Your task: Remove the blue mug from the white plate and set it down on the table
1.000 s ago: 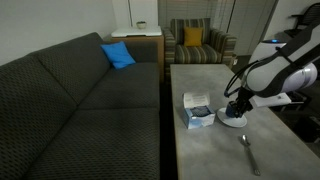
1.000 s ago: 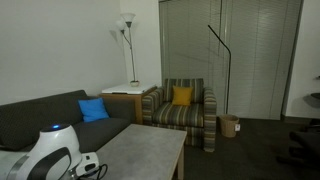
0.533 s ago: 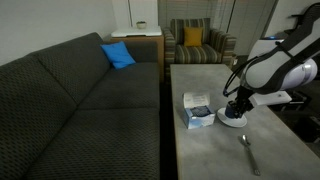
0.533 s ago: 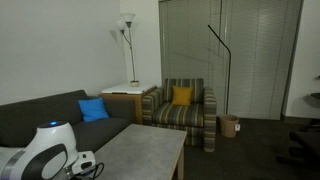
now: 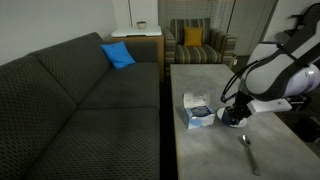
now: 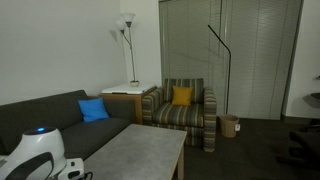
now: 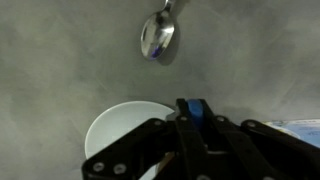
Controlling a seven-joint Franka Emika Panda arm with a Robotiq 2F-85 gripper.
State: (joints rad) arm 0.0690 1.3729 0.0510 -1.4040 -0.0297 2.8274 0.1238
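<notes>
In the wrist view my gripper (image 7: 193,125) is shut on the rim of the blue mug (image 7: 195,108); only a blue strip shows between the fingers. The white plate (image 7: 112,138) lies just left of and under the mug, and I cannot tell whether the mug touches it. The grey table (image 7: 60,60) is all around. In an exterior view the gripper (image 5: 230,113) is low over the table (image 5: 200,80), partly hiding mug and plate.
A metal spoon (image 7: 158,35) lies on the table near the plate, also in an exterior view (image 5: 247,150). A white-and-blue box (image 5: 197,110) stands beside the gripper. The sofa (image 5: 90,100) runs along the table. A striped armchair (image 6: 185,110) stands at its far end.
The arm has shifted toward the lower-left corner of one exterior view. In the other, the gripper has edged towards the box and now partly covers the plate.
</notes>
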